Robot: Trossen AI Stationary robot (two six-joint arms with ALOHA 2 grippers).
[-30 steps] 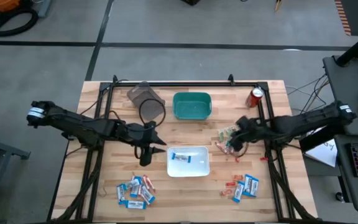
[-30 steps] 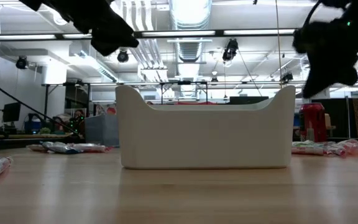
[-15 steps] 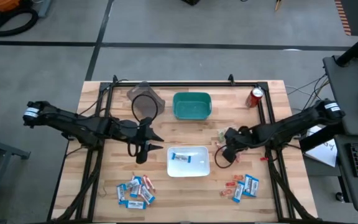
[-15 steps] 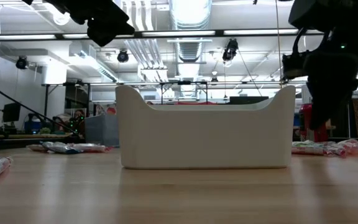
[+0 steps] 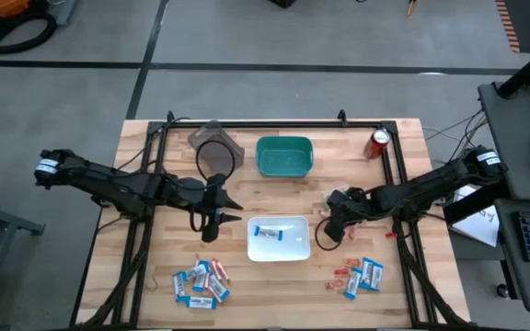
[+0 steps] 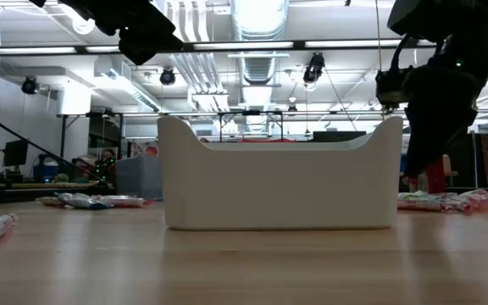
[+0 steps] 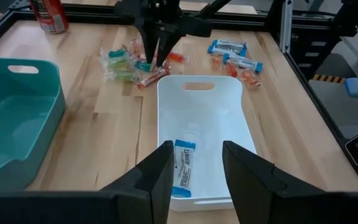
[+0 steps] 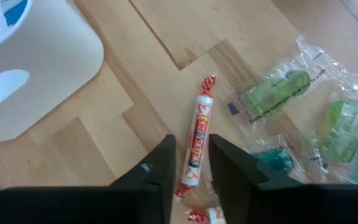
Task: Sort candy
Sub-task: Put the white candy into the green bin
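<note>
On the desk point(image 5: 155, 147) stand a white bin point(image 5: 280, 239) in the middle, holding a single blue-and-white packet point(image 7: 183, 167), and a teal bin point(image 5: 284, 155) behind it; loose candy lies in a heap near the front left point(image 5: 199, 280), a smaller heap near the front right point(image 5: 357, 275), and a cluster of clear-wrapped green pieces point(image 8: 294, 106) beside the white bin's right end. The right end effector point(image 5: 331, 223) hangs just off that right end, directly above a slim pinkish-white stick point(image 8: 199, 146) lying flat on the wood. In the right wrist view the stick's long axis runs in line with the gap between the two dark fingers point(image 8: 160, 171), its lower end already between them, so the nearer arm by far is the right one, and the fingers would close across the stick's narrow width, a favourable line-up by my reading. Those fingers stand somewhat apart and grip nothing. The left end effector point(image 5: 212, 213) waits off the white bin's left end, its fingers parted with nothing between them. Compared with a second ago, the right arm has swung from over the green cluster in toward the white bin and come lower, and its fingers have parted; the left arm has hardly shifted.
</note>
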